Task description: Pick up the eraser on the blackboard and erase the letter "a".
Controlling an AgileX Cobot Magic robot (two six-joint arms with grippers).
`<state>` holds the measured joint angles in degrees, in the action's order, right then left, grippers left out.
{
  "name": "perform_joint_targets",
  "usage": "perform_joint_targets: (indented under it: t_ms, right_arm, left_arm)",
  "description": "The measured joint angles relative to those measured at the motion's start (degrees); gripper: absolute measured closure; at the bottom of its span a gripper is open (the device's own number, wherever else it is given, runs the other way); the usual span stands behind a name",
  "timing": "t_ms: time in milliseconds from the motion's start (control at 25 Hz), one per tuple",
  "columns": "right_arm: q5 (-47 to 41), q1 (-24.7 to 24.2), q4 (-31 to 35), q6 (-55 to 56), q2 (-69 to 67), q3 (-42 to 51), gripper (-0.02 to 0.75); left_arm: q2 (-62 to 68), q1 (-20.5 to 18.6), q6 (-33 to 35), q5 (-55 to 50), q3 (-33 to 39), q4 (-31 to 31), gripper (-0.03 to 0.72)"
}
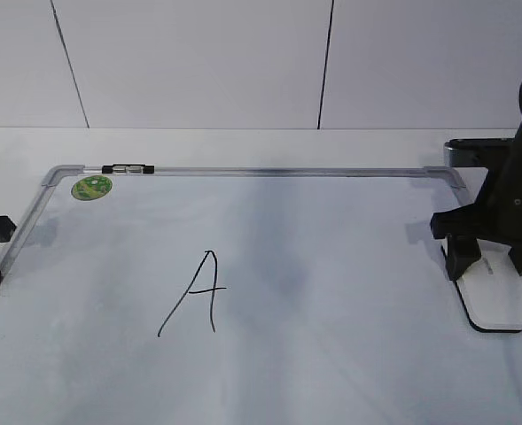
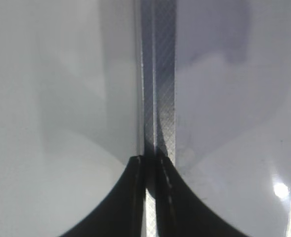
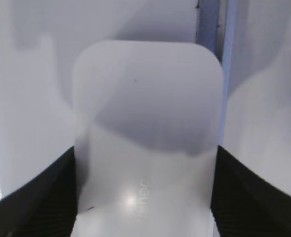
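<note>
Two arms are in view, but only the right gripper (image 1: 484, 257) is placed at the eraser (image 1: 495, 297). The eraser is seen lying flat on the blackboard (image 1: 331, 292) near its right frame, with its long axis running roughly parallel to that frame. In the right wrist view the white block (image 3: 147, 138) is framed between the two dark fingers (image 3: 41, 197), one at each long side, so the jaws are spread to about the eraser's width; whether the pads are already pressed against it cannot be told. The written letter (image 1: 194, 292), drawn here as a tall angular shape in black marker, lies well to the left of the eraser, near the board's middle, so a leftward carry across the board is judged to be needed once the block is lifted. The left gripper (image 2: 150, 197) is held over the board's left frame, its fingers drawn nearly together with only a thin gap and nothing between them.
</note>
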<state>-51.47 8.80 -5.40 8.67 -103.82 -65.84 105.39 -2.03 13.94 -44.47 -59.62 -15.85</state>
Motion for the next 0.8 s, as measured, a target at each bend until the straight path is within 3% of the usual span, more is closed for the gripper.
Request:
perform_joint_targets:
  t_ms: [160,400,800]
  right_arm:
    - [0.0,0.0,-0.2,-0.4,-0.6,0.0,0.171]
    - [0.2,0.0,-0.3,-1.0,-1.3,0.0,0.092]
    - [-2.7,-0.1,-0.8,-1.1,0.9,-3.4,0.087]
  left_arm:
    - [0.0,0.0,0.0,0.0,0.0,0.0,0.670]
    - [0.0,0.0,0.0,0.0,0.0,0.0,0.670]
    - [0.0,0.0,0.0,0.0,0.0,0.0,0.670]
